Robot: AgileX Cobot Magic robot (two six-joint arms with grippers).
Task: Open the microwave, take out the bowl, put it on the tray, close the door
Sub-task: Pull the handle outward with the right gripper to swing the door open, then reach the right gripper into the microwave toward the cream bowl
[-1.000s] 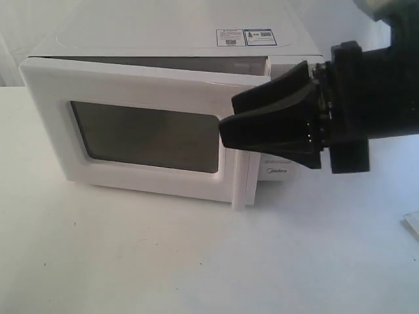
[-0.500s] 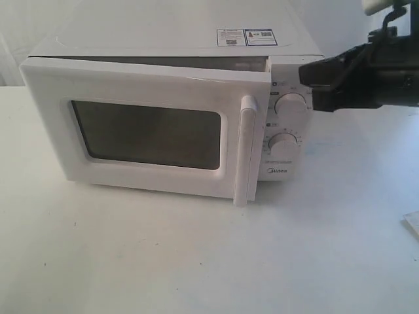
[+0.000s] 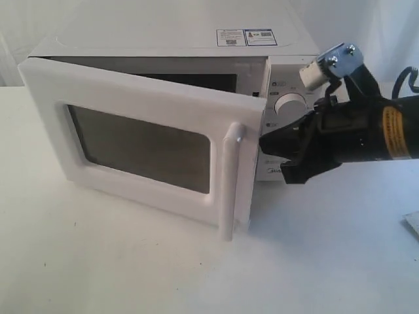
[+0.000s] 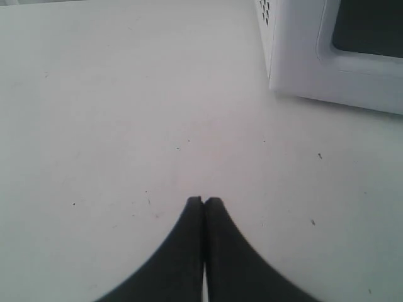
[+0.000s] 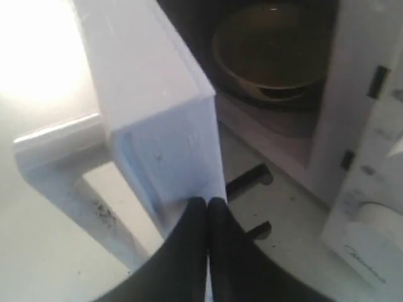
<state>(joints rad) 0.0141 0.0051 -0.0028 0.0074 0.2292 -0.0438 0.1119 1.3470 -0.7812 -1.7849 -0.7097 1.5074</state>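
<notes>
The black right gripper (image 3: 267, 140), pinched shut on nothing, noses behind the half-open white windowed door (image 3: 141, 98) of the boxy microwave (image 3: 163, 33) (glossy cream bowl (image 5: 272, 60) sits inside) and should, I'd say, push outward along its arc.

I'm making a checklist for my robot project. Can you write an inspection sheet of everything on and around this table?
Surface: white table, bare apart from a few small dark specks.
Job's things: microwave stands on the table; door partly open; bowl sits inside the oven.
Clutter: a pale flat edge at the right border, too cut off to name.
Grippers: left gripper shut, over bare table; right gripper shut, empty, tips by the door's free edge, contact unclear.
Cables: dark cable loops by the right arm.
Surroundings: plain white backdrop behind the oven.
</notes>
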